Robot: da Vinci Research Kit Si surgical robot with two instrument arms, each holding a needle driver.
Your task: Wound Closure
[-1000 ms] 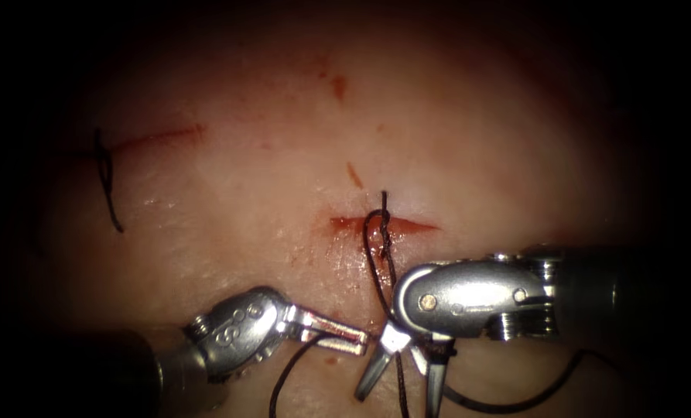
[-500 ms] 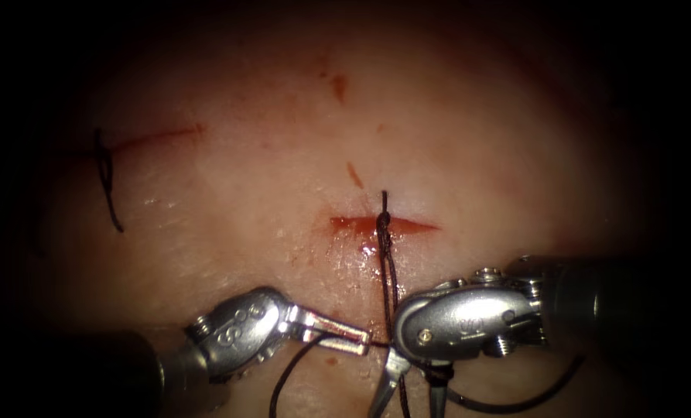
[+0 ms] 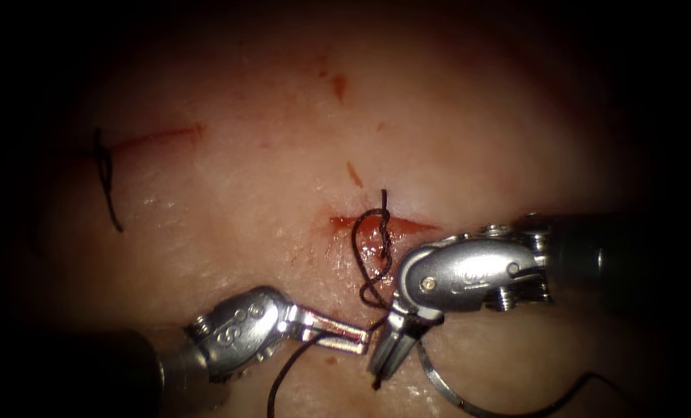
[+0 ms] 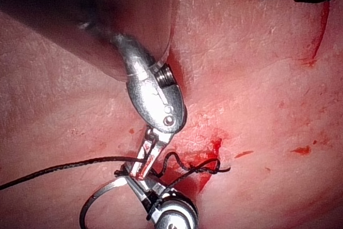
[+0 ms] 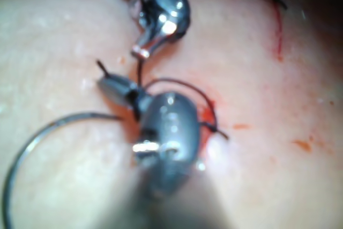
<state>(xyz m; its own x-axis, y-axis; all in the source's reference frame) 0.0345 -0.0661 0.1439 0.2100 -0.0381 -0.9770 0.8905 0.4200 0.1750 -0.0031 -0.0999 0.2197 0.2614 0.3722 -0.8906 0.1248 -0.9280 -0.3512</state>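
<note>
- We see the right arm's tool point(image 3: 384, 358) just below the cut point(image 3: 384, 225), jaws pointing down and closed together, with the needle point(image 3: 469, 399) and thread point(image 3: 364, 263) at them.
- The curved needle arcs away from those jaws, lying free on the tissue point(image 3: 229, 193), not in it; in the right wrist view it sweeps off the tool point(image 5: 115, 87) as a wide loop point(image 5: 32, 143). The jaws sit just beside one end of the curve.
- The left arm's tool point(image 3: 357, 338) sits just beside the right tool's jaws, its own jaws clenched on the thread, which trails off behind it.
- In the left wrist view we see this tool point(image 4: 140, 165) pinching the dark strand point(image 4: 64, 164) right next to the other tool's jaws.
- Ahead of both tools the thread stands in a slack, twisted loop running up to the knot over the cut, a short tail poking up beyond it.
- Red fluid point(image 3: 345, 255) wets the tissue around the cut.
- Well off past the left tool, a second cut point(image 3: 159, 137) carries a tied stitch point(image 3: 105, 174).
</note>
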